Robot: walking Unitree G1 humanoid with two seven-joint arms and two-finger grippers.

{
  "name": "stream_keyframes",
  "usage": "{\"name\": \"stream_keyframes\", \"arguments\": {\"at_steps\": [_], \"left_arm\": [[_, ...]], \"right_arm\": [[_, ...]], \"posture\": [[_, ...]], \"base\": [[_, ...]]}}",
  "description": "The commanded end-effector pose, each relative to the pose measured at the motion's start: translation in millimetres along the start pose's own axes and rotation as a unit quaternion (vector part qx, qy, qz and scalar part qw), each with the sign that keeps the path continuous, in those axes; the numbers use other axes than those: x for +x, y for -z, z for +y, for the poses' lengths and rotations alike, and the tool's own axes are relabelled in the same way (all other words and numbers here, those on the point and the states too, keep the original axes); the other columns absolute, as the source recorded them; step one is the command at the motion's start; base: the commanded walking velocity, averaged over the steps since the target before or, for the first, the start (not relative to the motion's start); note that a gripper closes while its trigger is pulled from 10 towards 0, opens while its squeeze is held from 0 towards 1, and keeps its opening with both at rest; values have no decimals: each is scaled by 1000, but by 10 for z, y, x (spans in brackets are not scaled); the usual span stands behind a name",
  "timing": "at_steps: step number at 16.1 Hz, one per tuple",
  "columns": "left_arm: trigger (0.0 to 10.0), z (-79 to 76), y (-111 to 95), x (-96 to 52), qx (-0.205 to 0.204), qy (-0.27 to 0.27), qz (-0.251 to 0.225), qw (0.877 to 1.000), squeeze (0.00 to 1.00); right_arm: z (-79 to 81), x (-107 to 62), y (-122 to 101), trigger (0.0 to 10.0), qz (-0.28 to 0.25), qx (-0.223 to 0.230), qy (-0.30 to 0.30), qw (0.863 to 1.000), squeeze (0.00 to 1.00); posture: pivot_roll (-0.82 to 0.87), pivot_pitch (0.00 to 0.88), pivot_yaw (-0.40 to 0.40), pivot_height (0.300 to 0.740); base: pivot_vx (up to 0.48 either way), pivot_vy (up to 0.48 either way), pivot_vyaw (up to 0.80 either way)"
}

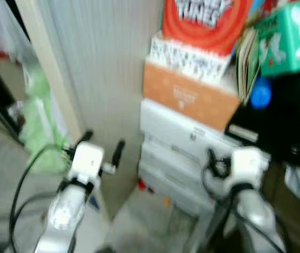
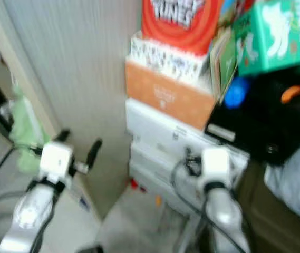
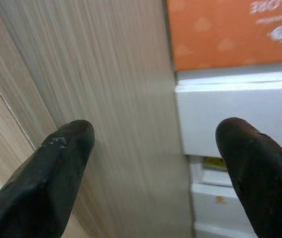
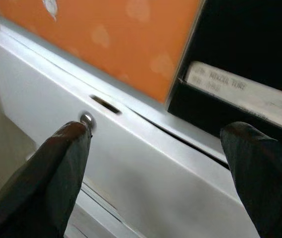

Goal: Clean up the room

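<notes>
My left gripper (image 1: 103, 143) is open and empty, held in front of a light wooden panel (image 1: 102, 68), close to where it meets a stack of boxes. In the left wrist view its fingertips (image 3: 61, 148) frame the panel and a white box (image 3: 240, 114). My right gripper (image 4: 155, 163) is also open and empty, right in front of a white drawer-like box (image 4: 131, 163) with a small round knob (image 4: 86, 119). An orange box (image 1: 186, 97) rests on that white stack (image 1: 176, 137). The eye views are blurred.
A red box (image 1: 205, 21) and a green box (image 1: 289, 39) top the pile, beside a blue cylindrical item (image 1: 260, 95) and a black object (image 1: 287, 121). A pale green bag (image 1: 39, 132) stands at the left. Small red (image 1: 142, 185) and orange (image 1: 166, 201) bits lie on the floor.
</notes>
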State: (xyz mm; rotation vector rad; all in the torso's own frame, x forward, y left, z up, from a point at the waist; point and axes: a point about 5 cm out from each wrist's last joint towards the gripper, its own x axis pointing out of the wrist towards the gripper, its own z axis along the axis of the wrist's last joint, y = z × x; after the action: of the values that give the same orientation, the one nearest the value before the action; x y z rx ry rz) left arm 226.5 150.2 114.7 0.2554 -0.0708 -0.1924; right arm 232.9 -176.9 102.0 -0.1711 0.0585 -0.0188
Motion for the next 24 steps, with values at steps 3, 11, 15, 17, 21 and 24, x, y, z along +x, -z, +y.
{"name": "stream_keyframes", "arguments": {"at_steps": [3, 11, 15, 17, 21, 24], "left_arm": [[10000, 185, 73, -223, 15, -70, 30, 997, 0], [10000, -28, 33, -298, 1, 43, 27, 999, 0], [10000, -18, -2, -240, 6, 35, 19, 999, 0], [10000, 17, 23, -228, -2, 21, 28, 999, 0], [10000, 25, 17, -203, -1, 25, 25, 999, 0], [10000, 22, 17, -189, 0, 27, 25, 999, 0]], "right_arm": [[-142, -125, 72, 10000, 19, -11, 11, 1000, 0], [-132, -96, 79, 10000, 25, -10, 3, 1000, 0], [-154, -95, 70, 10000, 22, -13, 11, 1000, 0], [-158, -90, 72, 10000, 23, -14, 9, 1000, 0], [-162, -76, 70, 10000, 23, -16, 9, 1000, 0], [-160, -68, 68, 10000, 22, -17, 9, 1000, 0]], "posture": [[-71, 67, -53, 740], [-56, 73, -64, 740], [-60, 68, -67, 740], [-62, 68, -67, 740], [-62, 62, -70, 740], [-62, 59, -69, 740]], "base": [[0, 0, 800], [0, 0, 191], [0, 0, 0], [0, 0, 0], [0, 0, 0], [0, 0, 0]]}}
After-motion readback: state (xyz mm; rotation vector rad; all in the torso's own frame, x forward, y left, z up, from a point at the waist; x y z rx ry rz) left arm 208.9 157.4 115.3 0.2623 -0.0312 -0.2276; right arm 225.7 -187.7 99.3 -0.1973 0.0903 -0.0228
